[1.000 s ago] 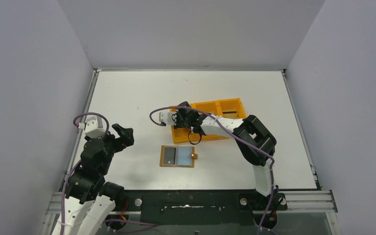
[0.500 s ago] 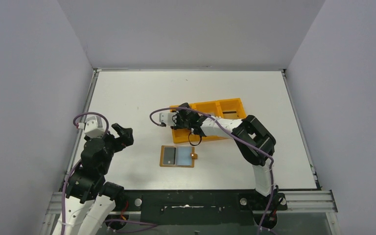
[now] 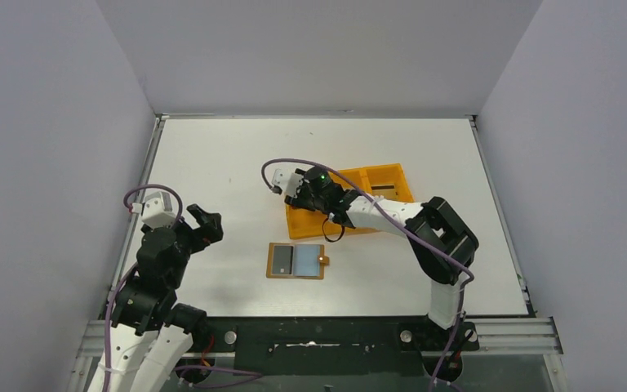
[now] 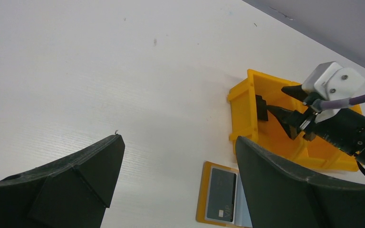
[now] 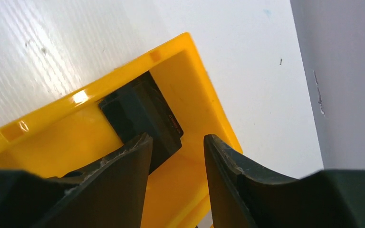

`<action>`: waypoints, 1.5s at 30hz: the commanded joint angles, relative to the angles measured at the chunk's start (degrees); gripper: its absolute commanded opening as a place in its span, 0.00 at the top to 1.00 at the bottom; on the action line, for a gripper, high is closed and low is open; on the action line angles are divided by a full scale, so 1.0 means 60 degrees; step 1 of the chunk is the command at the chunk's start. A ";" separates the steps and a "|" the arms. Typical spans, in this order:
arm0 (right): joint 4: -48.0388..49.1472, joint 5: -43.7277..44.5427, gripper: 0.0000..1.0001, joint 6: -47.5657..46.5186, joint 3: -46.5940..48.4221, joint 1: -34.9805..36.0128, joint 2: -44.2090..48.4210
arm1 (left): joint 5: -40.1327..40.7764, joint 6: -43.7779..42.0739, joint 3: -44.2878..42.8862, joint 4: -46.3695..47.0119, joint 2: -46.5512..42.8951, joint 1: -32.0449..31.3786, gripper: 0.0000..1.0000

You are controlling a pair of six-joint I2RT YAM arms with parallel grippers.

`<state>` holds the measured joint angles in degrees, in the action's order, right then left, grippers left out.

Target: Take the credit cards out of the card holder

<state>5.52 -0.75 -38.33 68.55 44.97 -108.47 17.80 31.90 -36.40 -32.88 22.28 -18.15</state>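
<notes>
- Right arm [image 3: 392, 214]: stretched forward and leftward across the table [image 3: 212, 163], wrist tipped down. The right gripper [image 5: 177, 142] reaches into the left end compartment of the orange tray [image 5: 190, 85]. Its fingers stand partly apart and grip nothing.
- Left arm [image 3: 159, 261]: folded near the table's left edge, well apart from the tray. The left gripper [image 4: 179, 140] is spread wide above the table, with nothing between its fingers.
- Orange tray: a dark credit card [image 5: 138, 107] rests in the corner of the end compartment, against the wall, just beyond the right fingertips. Whether a tip touches it cannot be told.
- Card holder [image 4: 201, 194]: opened flat on the table, near the tray's front wall but not touching it. A second dark card [image 4: 222, 194] sits on its left panel and a pale blue card [image 3: 305, 260] on its right panel.
- Purple cable [image 3: 294, 163]: arcs above the right wrist.
</notes>
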 commanded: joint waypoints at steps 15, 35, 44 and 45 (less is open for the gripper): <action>-0.2582 0.0442 0.78 1.0472 0.1281 -0.0127 0.0610 | -0.0184 -0.0146 -0.0246 0.0354 0.0168 0.0182 0.11; -0.3621 0.2800 0.78 1.1634 0.2542 0.0438 -0.1635 | -0.0241 -0.0146 -0.0246 0.0361 0.0206 0.0253 0.11; -0.3511 0.3111 0.76 1.1962 0.2929 0.0315 -0.2218 | -0.0242 -0.0146 -0.0246 0.0356 0.0241 0.0278 0.11; -0.3461 0.3128 0.76 1.2016 0.2928 0.0296 -0.2254 | -0.0241 -0.0146 -0.0246 0.0354 0.0239 0.0278 0.11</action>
<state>-16.69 14.81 31.77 84.29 47.57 -120.81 16.80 31.86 -36.40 -32.86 23.49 -17.06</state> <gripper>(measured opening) 0.239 0.884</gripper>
